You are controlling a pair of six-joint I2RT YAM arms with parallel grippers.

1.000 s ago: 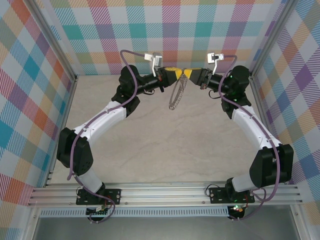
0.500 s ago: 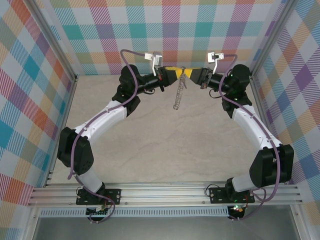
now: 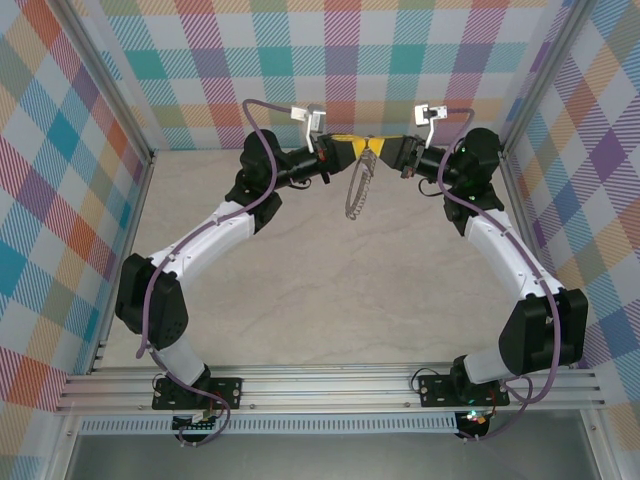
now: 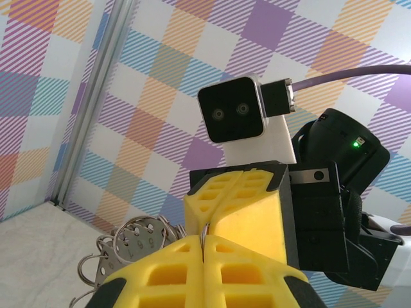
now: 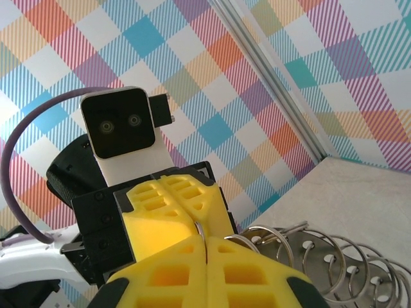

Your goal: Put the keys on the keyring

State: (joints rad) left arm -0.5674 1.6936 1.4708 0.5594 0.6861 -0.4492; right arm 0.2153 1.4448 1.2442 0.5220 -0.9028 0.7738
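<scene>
Upper centre: left tool (image 3: 352, 148) and right tool (image 3: 378, 147) meet tip to tip, both clamped on the top of the ring (image 3: 352, 195), which dangles above the surface (image 3: 300, 290). It looks like light, thin, slippery wire that will likely swing, so it is best pinched firmly on the rim between loops.

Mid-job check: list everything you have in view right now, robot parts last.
keyring: one, grey metal edged with small wire loops, hanging from the meeting fingertips at the far end
table: one, beige marbled, under both arms
walls: three, pastel check, left, far and right
frame rail: one, silver, near edge
left gripper: one, yellow fingers, shut on the keyring
right gripper: one, yellow fingers, shut on the keyring, tip to tip with the left
left arm, right arm: two, white and black, bolted at the near edge
</scene>
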